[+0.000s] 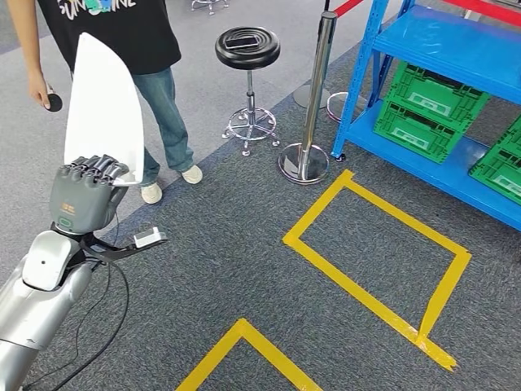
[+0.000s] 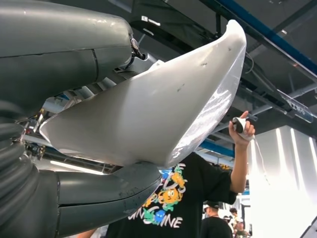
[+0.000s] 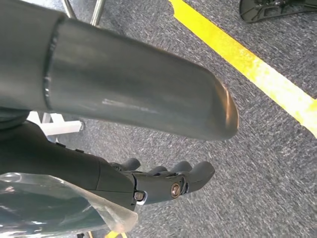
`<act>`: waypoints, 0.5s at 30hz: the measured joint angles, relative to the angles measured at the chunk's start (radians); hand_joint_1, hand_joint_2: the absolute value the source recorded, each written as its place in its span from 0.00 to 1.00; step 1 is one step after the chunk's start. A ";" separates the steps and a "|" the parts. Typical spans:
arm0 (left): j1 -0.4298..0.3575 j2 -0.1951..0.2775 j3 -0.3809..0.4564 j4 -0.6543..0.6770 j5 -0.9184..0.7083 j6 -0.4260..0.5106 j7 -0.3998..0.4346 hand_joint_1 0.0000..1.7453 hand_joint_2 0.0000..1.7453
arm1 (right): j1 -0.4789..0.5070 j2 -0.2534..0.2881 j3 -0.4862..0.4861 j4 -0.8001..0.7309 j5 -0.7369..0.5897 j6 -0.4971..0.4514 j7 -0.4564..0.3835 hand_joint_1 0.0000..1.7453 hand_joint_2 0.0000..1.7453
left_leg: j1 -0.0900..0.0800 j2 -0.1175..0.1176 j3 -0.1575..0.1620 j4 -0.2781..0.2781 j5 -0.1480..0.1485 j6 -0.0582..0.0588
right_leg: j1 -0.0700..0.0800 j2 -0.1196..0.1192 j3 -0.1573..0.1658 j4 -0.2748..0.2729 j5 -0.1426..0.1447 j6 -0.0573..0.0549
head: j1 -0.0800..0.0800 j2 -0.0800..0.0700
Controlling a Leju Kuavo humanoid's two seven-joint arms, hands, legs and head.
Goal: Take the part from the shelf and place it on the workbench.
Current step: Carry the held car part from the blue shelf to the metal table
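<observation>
since the white curved part stands upright, the left hand wraps its fingers round its base for carrying; right hand fingers held apart, holding nothing.

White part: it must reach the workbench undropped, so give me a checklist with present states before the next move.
1. Left hand grips the white part: ok.
2. Part pinched between thumb and fingers, left wrist view: ok.
3. Right hand holds nothing: ok.
4. Person stands right beside the part: not ok.
5. Workbench located: cannot tell.
6. Stool and post out of the way: cannot tell.
</observation>
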 joint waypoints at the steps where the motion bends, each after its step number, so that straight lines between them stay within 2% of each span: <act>1: 0.001 0.000 0.001 0.000 0.003 0.000 -0.002 1.00 1.00 | 0.000 0.000 0.000 0.000 0.001 -0.001 -0.002 0.00 0.00 | 0.000 0.000 0.000 0.000 0.000 0.000 | 0.000 0.000 0.000 0.000 0.000 0.000 | 0.000 0.000; 12: 0.023 -0.003 0.033 -0.020 0.004 0.000 -0.041 1.00 1.00 | 0.000 0.000 -0.008 0.000 0.019 -0.001 -0.006 0.00 0.00 | 0.000 0.000 0.000 0.000 0.000 0.000 | 0.000 0.000 0.000 -0.001 0.000 0.000 | 0.000 0.000; 15: 0.023 -0.004 0.035 -0.020 0.006 0.000 -0.037 1.00 1.00 | 0.000 0.001 -0.009 0.000 0.020 -0.001 -0.008 0.00 0.00 | -0.005 0.000 -0.001 0.002 -0.004 0.009 | -0.003 -0.002 0.002 -0.007 0.003 0.007 | -0.001 0.000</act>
